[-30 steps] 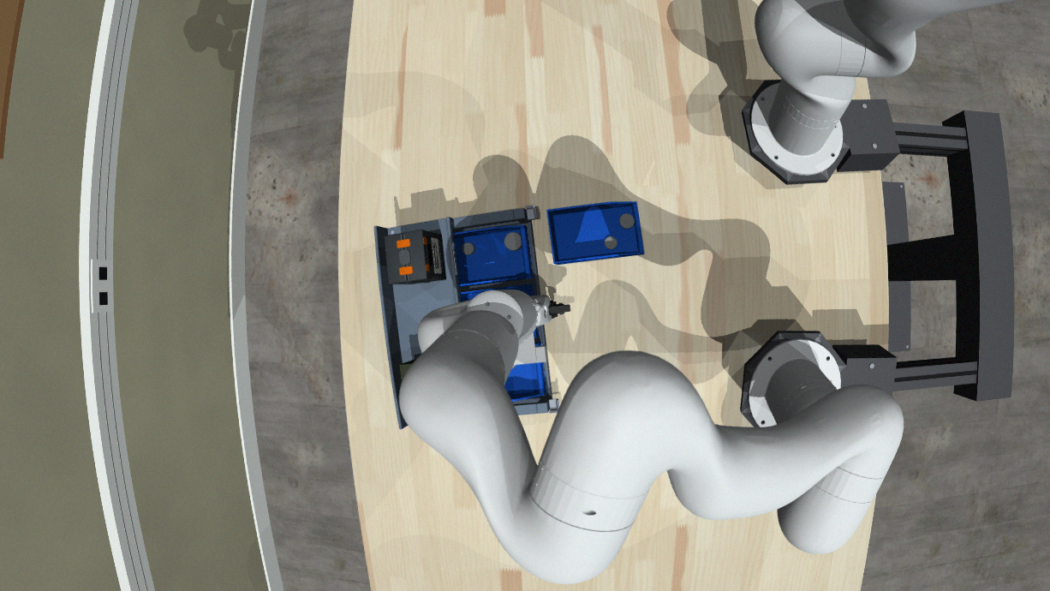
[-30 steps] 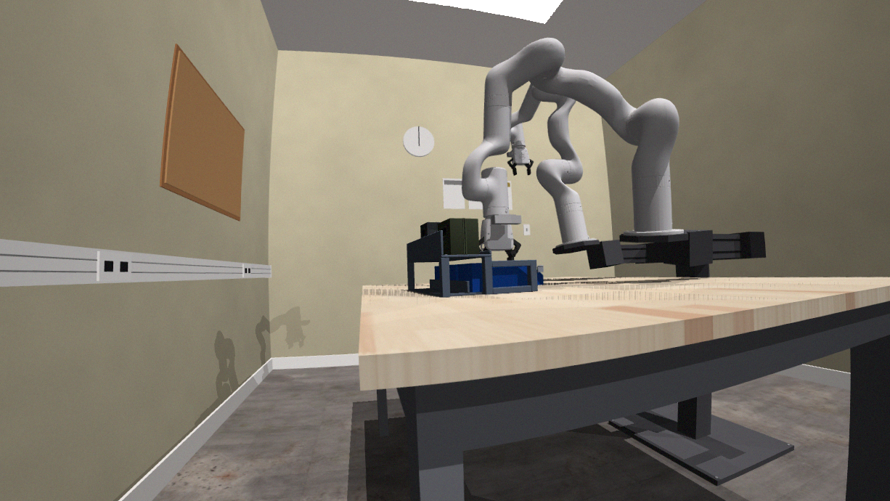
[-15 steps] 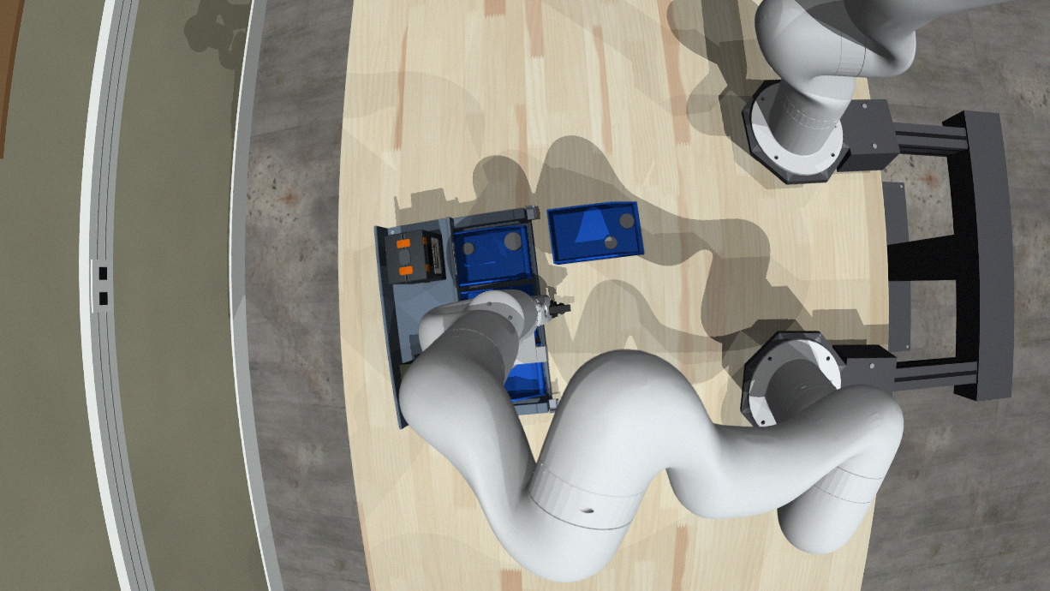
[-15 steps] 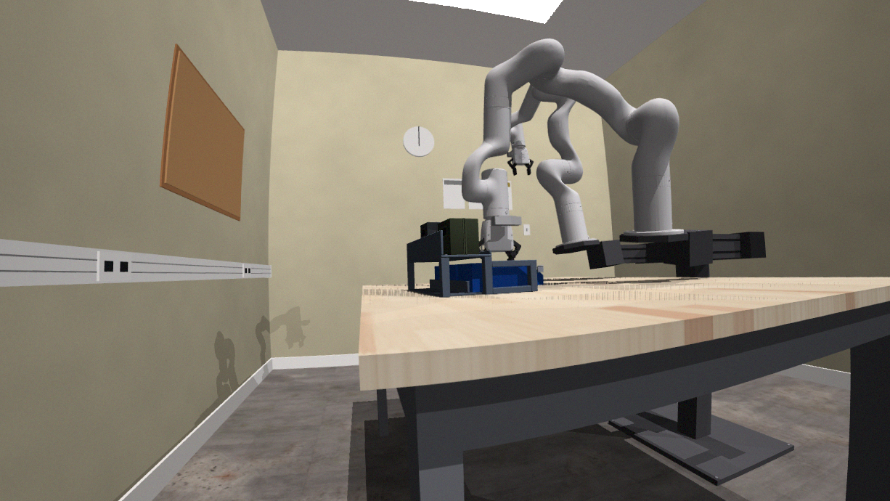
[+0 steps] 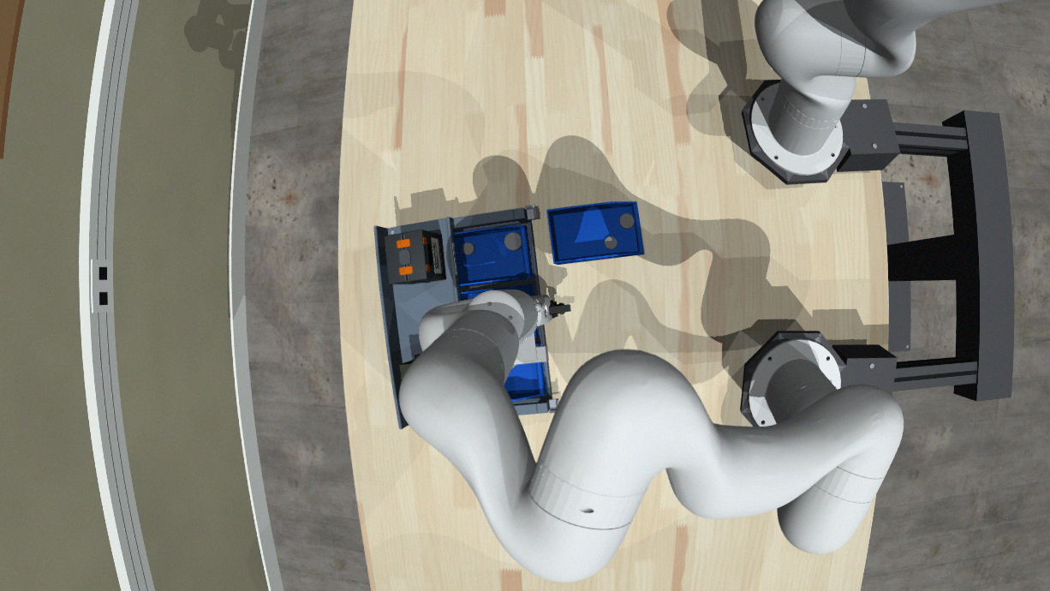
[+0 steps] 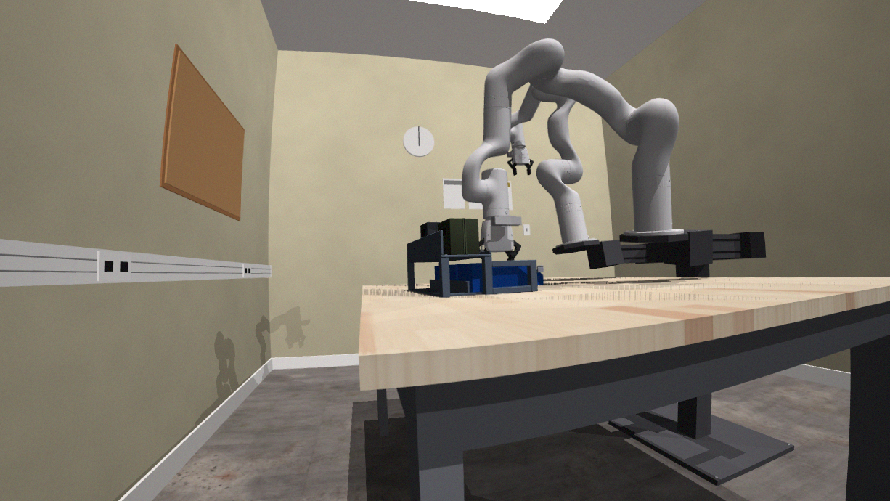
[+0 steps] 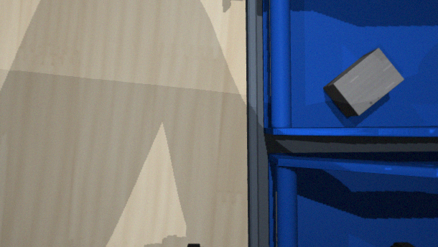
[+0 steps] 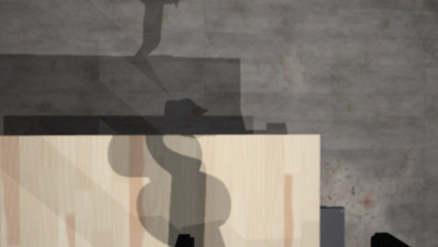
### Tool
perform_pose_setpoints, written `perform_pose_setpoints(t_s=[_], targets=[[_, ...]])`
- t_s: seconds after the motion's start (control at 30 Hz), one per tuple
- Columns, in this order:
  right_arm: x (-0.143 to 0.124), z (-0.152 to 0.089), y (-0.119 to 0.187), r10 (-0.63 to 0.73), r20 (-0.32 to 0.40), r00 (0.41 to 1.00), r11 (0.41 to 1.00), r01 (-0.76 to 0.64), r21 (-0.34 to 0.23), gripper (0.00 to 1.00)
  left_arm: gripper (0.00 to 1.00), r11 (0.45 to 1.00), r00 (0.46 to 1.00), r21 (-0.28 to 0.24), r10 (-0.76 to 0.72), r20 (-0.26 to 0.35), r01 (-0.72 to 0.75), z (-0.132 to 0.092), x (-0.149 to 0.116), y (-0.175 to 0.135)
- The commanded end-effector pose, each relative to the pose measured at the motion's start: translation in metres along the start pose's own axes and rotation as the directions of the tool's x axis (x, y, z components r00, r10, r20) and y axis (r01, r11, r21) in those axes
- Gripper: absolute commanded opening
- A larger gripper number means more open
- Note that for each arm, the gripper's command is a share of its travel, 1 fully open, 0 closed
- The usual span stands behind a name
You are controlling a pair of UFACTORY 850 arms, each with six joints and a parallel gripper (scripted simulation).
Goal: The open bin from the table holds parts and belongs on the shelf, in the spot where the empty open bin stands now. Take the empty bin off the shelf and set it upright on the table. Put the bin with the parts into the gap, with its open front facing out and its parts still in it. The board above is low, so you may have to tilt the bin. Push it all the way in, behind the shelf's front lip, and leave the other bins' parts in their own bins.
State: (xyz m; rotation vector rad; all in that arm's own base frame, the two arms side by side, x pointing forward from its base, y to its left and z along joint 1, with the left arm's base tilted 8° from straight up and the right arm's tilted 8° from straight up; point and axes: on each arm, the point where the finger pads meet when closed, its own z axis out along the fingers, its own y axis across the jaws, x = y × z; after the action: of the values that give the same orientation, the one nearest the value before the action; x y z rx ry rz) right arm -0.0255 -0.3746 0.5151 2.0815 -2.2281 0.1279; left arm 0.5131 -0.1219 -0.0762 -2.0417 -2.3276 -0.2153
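The open bin with parts (image 5: 569,223) stands on the table in front of the shelf, with two round grey parts visible in it. The middle shelf bin (image 7: 327,230) (image 5: 470,293) shows no parts where visible; my left arm covers most of it in the top view. My left gripper (image 7: 298,245) (image 6: 499,254) is open and low over this bin's front wall, one finger on the table side and one on the bin side. My right gripper (image 6: 521,169) (image 8: 283,240) is open, empty and high above the table.
A shelf bin (image 5: 480,262) with two round parts and another bin (image 7: 312,72) (image 5: 527,379) with a grey block (image 7: 370,82) flank the middle one. The shelf's front lip (image 7: 255,151) runs before them. A black case (image 5: 414,257) and green box (image 6: 457,236) stand on the upper board (image 5: 422,312).
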Motion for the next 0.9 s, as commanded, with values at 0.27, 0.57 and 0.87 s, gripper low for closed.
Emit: perform_pose_setpoints(t_s=[0.27,0.57,0.87], targets=[[0.000,-0.001,0.000,0.000,-0.002,1.000,1.000,0.000,0.000,1.00,0.95,1.000,1.000,-0.001,0.000,0.001,0.000,0.002,0.000,0.001],[0.000,-0.001,0.000,0.000,-0.002,1.000,1.000,0.000,0.000,1.00,0.95,1.000,1.000,-0.001,0.000,0.001,0.000,0.007,0.000,0.001],[0.000,-0.001,0.000,0.000,-0.002,1.000,1.000,0.000,0.000,1.00,0.95,1.000,1.000,-0.001,0.000,0.001,0.000,0.013,0.000,0.001]])
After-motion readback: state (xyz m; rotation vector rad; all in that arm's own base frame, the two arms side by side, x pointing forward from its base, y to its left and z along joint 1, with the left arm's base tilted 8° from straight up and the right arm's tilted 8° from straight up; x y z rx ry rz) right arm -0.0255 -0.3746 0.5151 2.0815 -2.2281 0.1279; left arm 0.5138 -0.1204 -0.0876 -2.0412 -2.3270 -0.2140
